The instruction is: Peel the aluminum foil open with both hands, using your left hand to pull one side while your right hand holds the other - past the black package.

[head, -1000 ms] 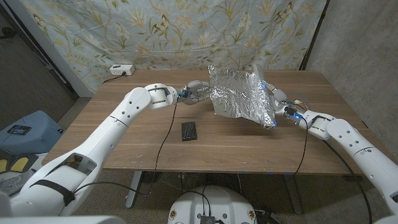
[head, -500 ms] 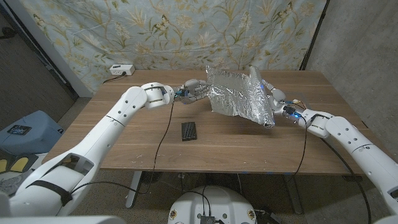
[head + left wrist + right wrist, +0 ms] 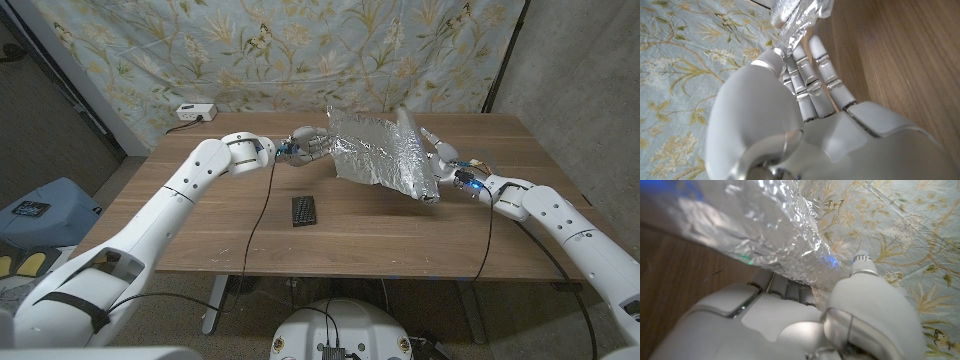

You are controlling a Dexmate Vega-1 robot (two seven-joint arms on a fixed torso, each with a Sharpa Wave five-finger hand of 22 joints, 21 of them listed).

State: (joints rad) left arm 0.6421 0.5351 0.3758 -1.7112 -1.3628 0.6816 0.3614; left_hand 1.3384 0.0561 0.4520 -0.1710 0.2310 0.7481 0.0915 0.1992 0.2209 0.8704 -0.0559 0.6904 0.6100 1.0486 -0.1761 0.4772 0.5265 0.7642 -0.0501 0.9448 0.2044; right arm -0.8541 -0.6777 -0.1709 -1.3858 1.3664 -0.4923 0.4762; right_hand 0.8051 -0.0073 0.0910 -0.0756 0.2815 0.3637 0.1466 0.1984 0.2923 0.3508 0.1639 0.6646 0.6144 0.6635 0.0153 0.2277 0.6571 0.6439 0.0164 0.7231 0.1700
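The aluminum foil was held off the surface as a crinkled sheet stretched between the two hands, over the far half of the wood, its long axis running across from the robot's left to its right and sagging toward the right end. The left hand gripped the sheet's left edge; the left wrist view showed its fingers curled together with a twist of foil at the tips, so I judged it closed on that edge. The right hand held the opposite side, where the foil was bunched into a rough roll; the right wrist view showed the foil lying across the fingers, but the exact pinch was hidden under the sheet, so I took the hold as probable rather than confirmed. The black package lay flat on the surface nearer the robot, below the sheet's left end and apart from it. The governing relation was lateral: the left hand stood roughly level with the package across the width of the surface, so in my judgement the sheet's left edge had not yet been drawn past it. The pull appeared to need more outward travel to the robot's left while the right hand anchored its end.
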